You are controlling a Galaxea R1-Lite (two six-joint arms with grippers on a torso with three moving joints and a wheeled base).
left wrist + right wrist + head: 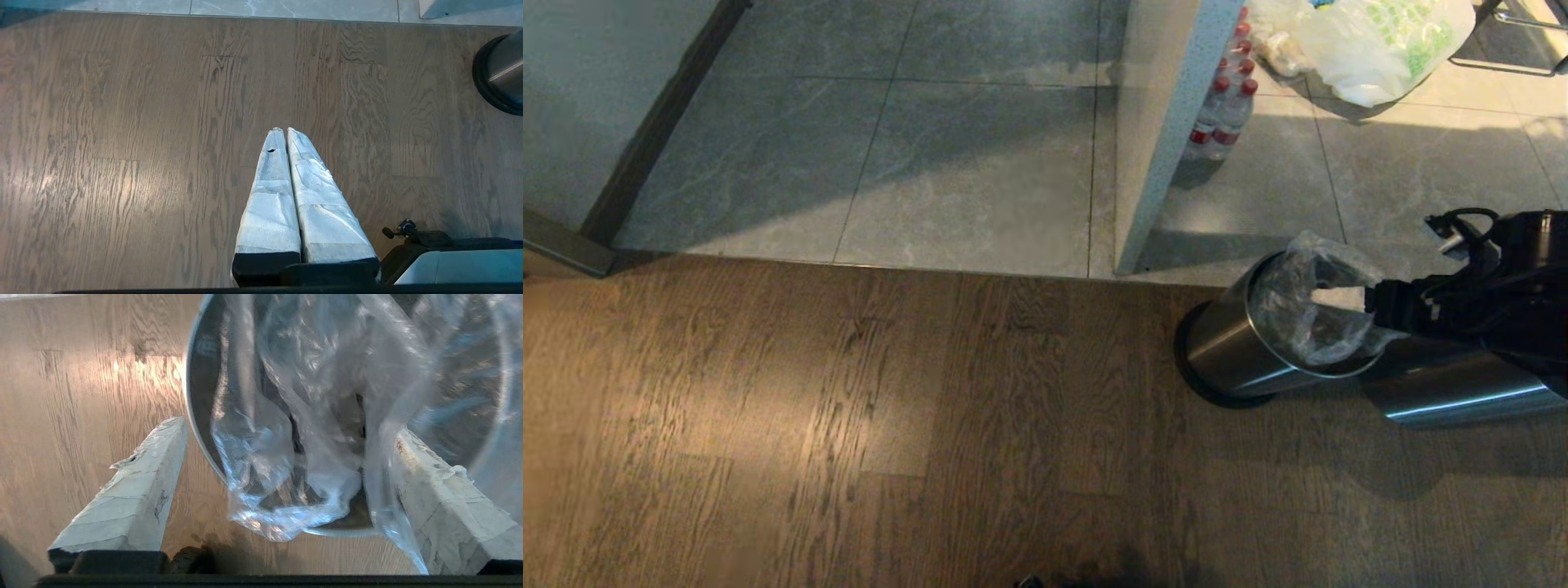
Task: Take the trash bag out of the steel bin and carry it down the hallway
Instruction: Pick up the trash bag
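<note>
The steel bin point(1232, 347) stands on the wood floor at the right, seen also in the left wrist view as the bin's black base and steel wall point(500, 77). The clear crinkled trash bag point(1307, 314) lines it and sticks up above the rim. My right gripper point(1343, 314) is at the bin's mouth, open wide point(289, 426). One finger point(139, 486) is outside the rim point(192, 416) over the floor. The other finger point(441, 498) is over the bin, with a fold of the bag point(310, 416) lying against it. My left gripper point(284, 131) is shut and empty above bare floor.
The grey tiled hallway floor point(931, 163) begins beyond the wood planks. A speckled wall end point(1160, 122) stands just behind the bin, with water bottles point(1225, 106) and a white bag with green print point(1380, 41) past it. A second steel cylinder point(1454, 396) lies under my right arm.
</note>
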